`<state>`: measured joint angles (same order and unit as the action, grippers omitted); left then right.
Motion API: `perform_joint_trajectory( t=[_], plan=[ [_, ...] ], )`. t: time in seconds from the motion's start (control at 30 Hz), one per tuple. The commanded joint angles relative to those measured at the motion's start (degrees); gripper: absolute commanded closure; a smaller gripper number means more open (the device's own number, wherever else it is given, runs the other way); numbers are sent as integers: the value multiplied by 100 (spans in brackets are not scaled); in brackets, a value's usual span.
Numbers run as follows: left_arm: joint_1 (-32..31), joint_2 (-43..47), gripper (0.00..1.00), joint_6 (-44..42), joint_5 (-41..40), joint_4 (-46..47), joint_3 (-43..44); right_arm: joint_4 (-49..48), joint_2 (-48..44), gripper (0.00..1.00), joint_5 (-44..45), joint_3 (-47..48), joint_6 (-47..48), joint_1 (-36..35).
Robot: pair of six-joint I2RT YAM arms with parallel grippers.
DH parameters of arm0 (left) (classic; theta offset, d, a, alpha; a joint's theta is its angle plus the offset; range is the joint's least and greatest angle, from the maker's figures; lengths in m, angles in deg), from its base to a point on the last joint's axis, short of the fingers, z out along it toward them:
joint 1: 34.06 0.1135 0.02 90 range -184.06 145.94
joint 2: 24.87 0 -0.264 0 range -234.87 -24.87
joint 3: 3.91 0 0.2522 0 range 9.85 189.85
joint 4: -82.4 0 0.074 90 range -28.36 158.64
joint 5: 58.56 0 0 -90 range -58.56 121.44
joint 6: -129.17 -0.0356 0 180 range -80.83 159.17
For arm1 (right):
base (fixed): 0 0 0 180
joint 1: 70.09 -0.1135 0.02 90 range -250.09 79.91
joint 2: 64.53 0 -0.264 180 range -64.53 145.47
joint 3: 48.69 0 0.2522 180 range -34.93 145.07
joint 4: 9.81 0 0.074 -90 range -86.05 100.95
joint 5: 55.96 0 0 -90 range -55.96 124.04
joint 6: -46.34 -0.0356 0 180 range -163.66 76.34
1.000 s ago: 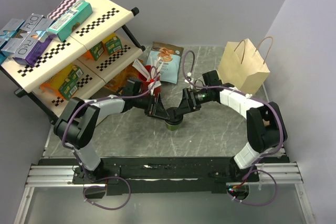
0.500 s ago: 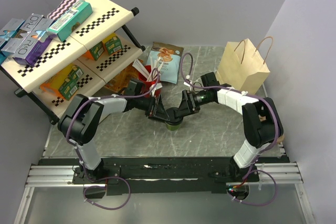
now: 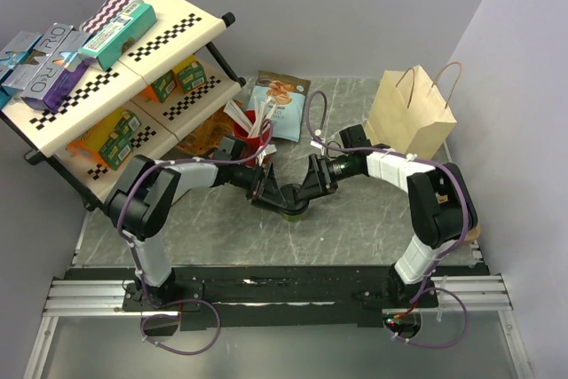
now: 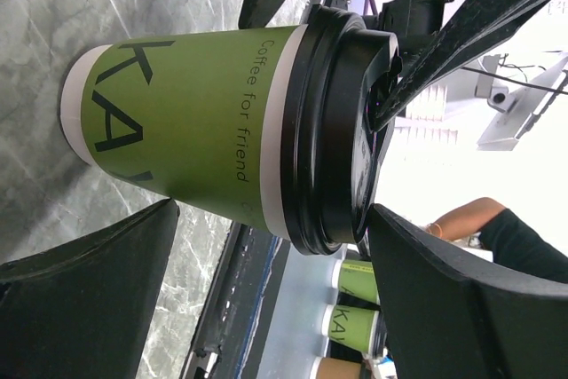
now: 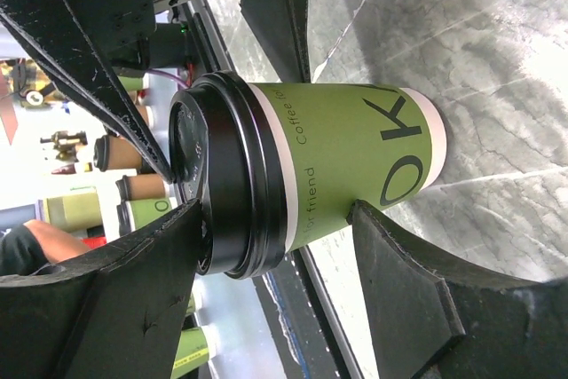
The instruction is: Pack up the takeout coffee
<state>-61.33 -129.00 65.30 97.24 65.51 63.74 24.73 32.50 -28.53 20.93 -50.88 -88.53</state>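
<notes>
The green coffee cup [image 4: 204, 122], black lid [image 4: 333, 130] on, stands upright on the grey table [image 3: 373, 219] at its middle. The two hands meet over it. The left hand [image 3: 269, 191] is released, its fingers [image 4: 98, 290] spread wide beside the cup. The right hand [image 3: 308, 189] is also unclenched, and one finger [image 5: 399, 290] is close against the cup's side; I cannot tell whether it touches. Behind the cup stand a red cup [image 3: 257, 128] and a snack bag [image 3: 279, 104], with a paper bag [image 3: 413, 117] to the right.
</notes>
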Motion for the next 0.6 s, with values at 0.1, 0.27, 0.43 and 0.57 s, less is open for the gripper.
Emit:
perform_joint_trajectory(
  t=[0.1, 0.27, 0.43, 0.57],
  plan=[
    [-24, -581, 10, -565, -1034, -389, 218, -91, 237, 27, -80, -101, 10, 77],
    [-16, -774, 12, -635, -1017, -407, 315, -82, 377, 28, -177, -92, 37, 182],
    [-16, -854, 12, -662, -1051, -363, 271, -135, 448, 28, -274, -110, 46, 253],
    [-16, -932, 13, -802, -1323, -547, 377, -284, 483, 28, -309, -180, -59, 262]
  ],
)
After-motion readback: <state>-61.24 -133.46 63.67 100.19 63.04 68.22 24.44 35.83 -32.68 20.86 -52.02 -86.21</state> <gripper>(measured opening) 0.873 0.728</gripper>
